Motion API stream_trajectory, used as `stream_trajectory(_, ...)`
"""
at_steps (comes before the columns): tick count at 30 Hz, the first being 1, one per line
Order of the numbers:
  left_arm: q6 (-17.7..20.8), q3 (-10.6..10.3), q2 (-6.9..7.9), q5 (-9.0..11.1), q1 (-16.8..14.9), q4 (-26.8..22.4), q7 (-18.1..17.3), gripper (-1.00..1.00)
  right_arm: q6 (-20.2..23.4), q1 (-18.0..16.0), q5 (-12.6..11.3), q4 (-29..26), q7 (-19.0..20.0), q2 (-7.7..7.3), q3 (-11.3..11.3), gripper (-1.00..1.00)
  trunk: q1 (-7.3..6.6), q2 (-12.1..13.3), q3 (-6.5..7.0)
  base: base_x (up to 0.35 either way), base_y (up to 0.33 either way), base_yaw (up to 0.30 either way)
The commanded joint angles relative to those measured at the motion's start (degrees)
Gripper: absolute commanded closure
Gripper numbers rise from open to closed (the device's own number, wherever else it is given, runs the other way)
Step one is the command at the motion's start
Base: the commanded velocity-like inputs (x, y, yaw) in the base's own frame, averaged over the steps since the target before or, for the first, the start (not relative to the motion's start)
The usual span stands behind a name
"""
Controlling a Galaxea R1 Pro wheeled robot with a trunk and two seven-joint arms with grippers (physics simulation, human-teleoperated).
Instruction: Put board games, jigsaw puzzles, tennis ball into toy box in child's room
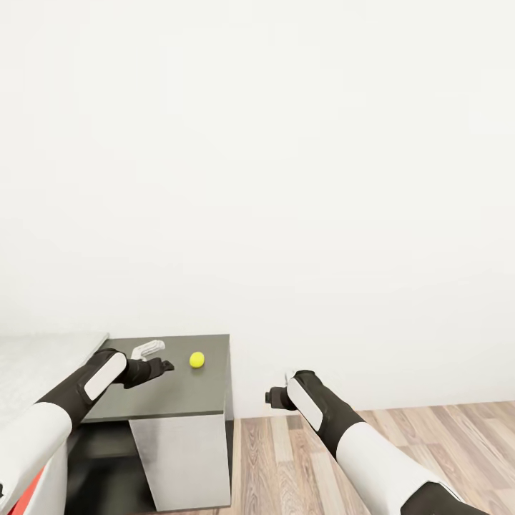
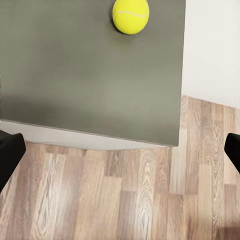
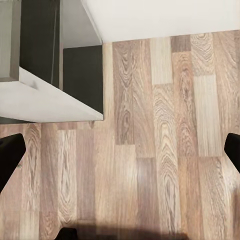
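Note:
The tennis ball (image 1: pixel 197 359) (image 2: pixel 131 15), small and yellow-green, rests on a dark grey surface of the table (image 1: pixel 179 397) (image 2: pixel 90 65) near the wall. My left gripper (image 1: pixel 157 357) (image 2: pixel 120 155) hovers just left of the ball and is open, with nothing between its black fingertips (image 2: pixel 10 155). My right gripper (image 1: pixel 275 395) (image 2: pixel 120 155) hangs open over the wood floor to the right of the table, holding nothing. The board games, jigsaw puzzles, toy box and bed are out of view.
A plain white wall (image 1: pixel 286 179) stands right behind the table. A pale surface (image 1: pixel 43 354) adjoins the dark one on the left. The table's white side panel (image 1: pixel 189 458) (image 3: pixel 50 100) drops to the wood floor (image 1: pixel 400 443) (image 3: pixel 165 150). Something red (image 1: pixel 32 483) shows at the lower left.

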Motion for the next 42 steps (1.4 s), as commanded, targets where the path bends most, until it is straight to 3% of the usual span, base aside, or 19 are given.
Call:
stream_trajectory(1, 0.01, -0.35, 0.08, 0.61, -0.03, -0.1, 0.52, -1.0, 0.08, -0.04, -0.6, -0.05, -0.56, -0.04, 0.29, -1.0, 0.03, -0.05, -0.03, 0.028, 0.0, 0.0)
stream_trajectory(25, -0.05, -0.49, -0.78, 0.55, 0.02, -0.1, 0.61, -1.0, 0.32, 0.01, -0.51, -0.02, -0.58, -0.06, 0.43, -1.0, 0.03, -0.05, -0.03, 0.122, -0.079, 0.0)
stream_trajectory(42, -0.11, -0.43, -0.96, -1.28, 0.0, -0.1, 0.58, -1.0, 0.33, 0.01, -0.51, -0.02, -0.55, -0.06, 0.48, -1.0, 0.03, -0.05, -0.03, 0.004, -0.098, 0.0)
